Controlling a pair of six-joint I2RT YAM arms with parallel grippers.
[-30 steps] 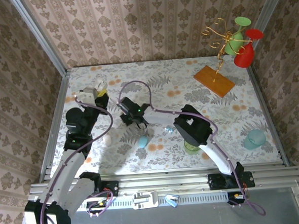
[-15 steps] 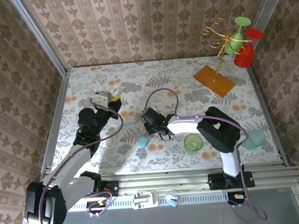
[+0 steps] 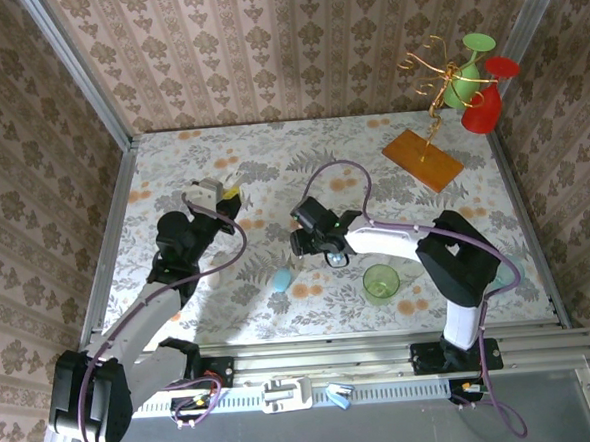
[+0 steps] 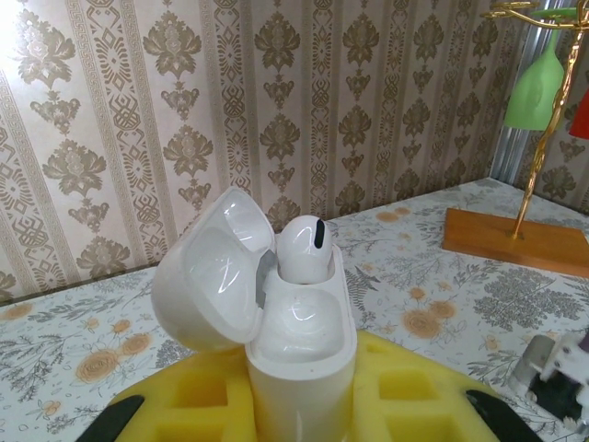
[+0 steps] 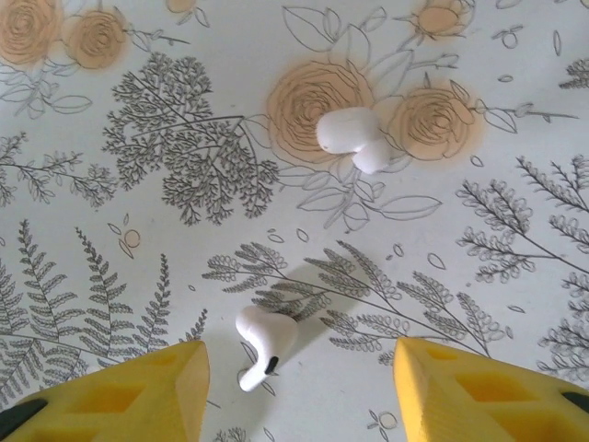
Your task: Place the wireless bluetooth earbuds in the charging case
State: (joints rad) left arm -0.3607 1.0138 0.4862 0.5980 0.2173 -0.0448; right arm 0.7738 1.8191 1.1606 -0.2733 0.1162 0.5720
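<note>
Left claw [image 4: 299,410] clamps glossy rounded white case [image 4: 302,336].

light: bright, even, overhead | shadows: soft, faint beside white earbud [image 5: 265,339] | glare: highlights on glossy charging case [image 4: 299,341] | focus: sharp; top view wide-angle

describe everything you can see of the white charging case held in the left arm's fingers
The glossy white plastic charging case is a rounded pebble shape, standing upright with its hinged lid swung open to the left in the left wrist view. One small white earbud with a dark slot sits in its top, rounded head showing. The left arm's yellow foam fingers clamp its lower body from both sides; nothing else touches it.
</note>
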